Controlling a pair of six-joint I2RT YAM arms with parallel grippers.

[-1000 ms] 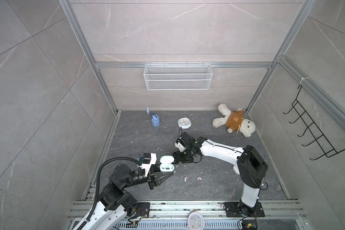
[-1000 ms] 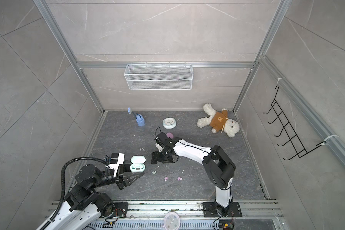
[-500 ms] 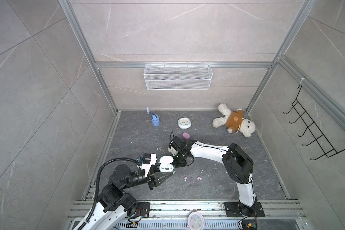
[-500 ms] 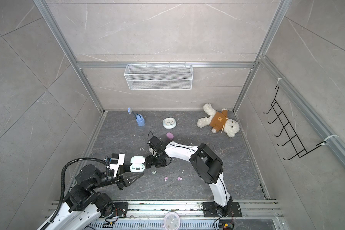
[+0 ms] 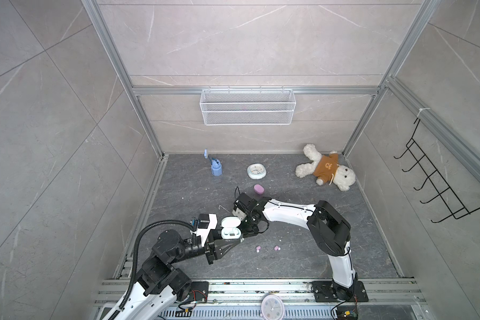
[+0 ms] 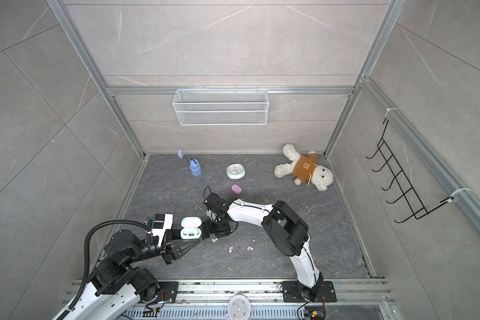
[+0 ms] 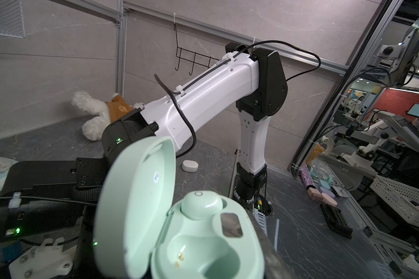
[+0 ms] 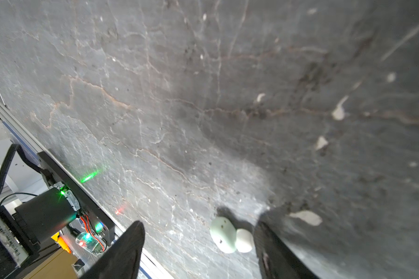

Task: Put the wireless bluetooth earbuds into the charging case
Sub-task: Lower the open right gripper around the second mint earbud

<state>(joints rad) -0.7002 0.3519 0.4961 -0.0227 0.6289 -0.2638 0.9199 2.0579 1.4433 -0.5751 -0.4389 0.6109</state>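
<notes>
At the front rail you have a pink-rimmed clock [image 5: 272, 306] lying face up. Just beyond it your left gripper [image 5: 234, 238] is clamped on the mint-green charging case [image 5: 230, 232], whose lid stands open in both top views. Your left wrist view shows a seated mint earbud [image 7: 201, 205] in one socket; the neighbouring socket [image 7: 203, 258] shows bare contacts. Your right gripper [image 8: 198, 227] reaches across to just beside the case and points down at the grey floor [image 8: 155, 96], jaws parted and grasping nothing. A loose mint earbud [image 8: 223, 234] lies on the floor between its fingers [image 8: 128, 246], white tip toward one of them; contact there cannot be determined. Toward the right arm's base, a pink earbud [image 5: 258, 248] and a second pink earbud [image 5: 276, 248] lie on the floor, near each other but apart. Behind the right arm, the left wrist view records a closed white case [image 7: 190, 166] on the floor. Farther back lies a closed pink case [image 5: 258, 189], then a small round clock [image 5: 257, 171], a small blue watering can [image 5: 216, 167] and a teddy bear [image 5: 326, 170] in a brown shirt, all near the back wall. A wire basket [image 5: 247, 110] hangs on that wall; a black hook rack [image 5: 441, 177] hangs on the right wall.
</notes>
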